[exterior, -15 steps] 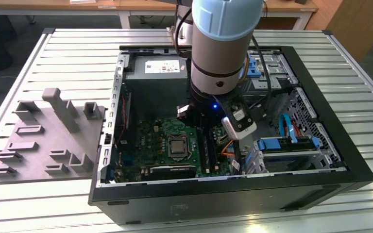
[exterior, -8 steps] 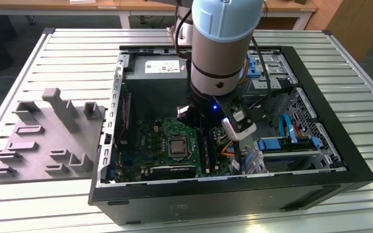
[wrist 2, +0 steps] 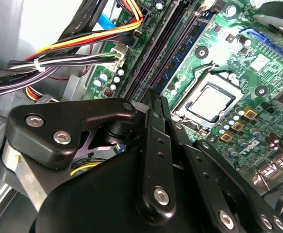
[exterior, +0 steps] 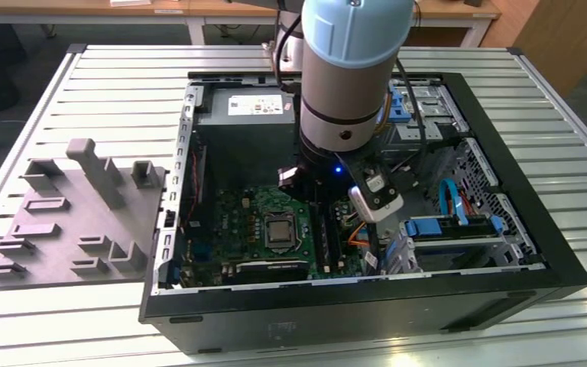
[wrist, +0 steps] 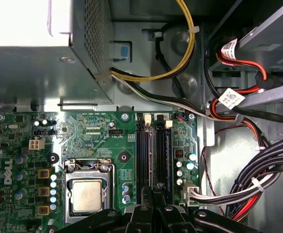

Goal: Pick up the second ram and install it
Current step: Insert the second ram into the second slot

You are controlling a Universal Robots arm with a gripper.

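Observation:
My gripper (wrist: 156, 188) hangs low inside the open computer case (exterior: 538, 252), right over the two black memory sockets beside the processor (wrist: 87, 195). Its fingertips are drawn together at one point (wrist 2: 156, 97). The second ram (wrist: 160, 155) is a slim dark strip seen edge-on. It runs from between the fingertips along the socket that lies farther from the processor, and it also shows as a dark line (wrist 2: 166, 46) leading into the tips. I cannot tell how deep it sits in that socket. The neighbouring socket (wrist: 142, 155) lies right beside it.
The grey moulded tray (exterior: 69, 222) lies on the slatted table at the exterior view's left, outside the case. The power supply (wrist: 34, 63), bundled cables (wrist: 238, 126) and a drive cage (exterior: 457, 229) crowd the space around the sockets. The arm's wrist (exterior: 345, 92) stands above the motherboard.

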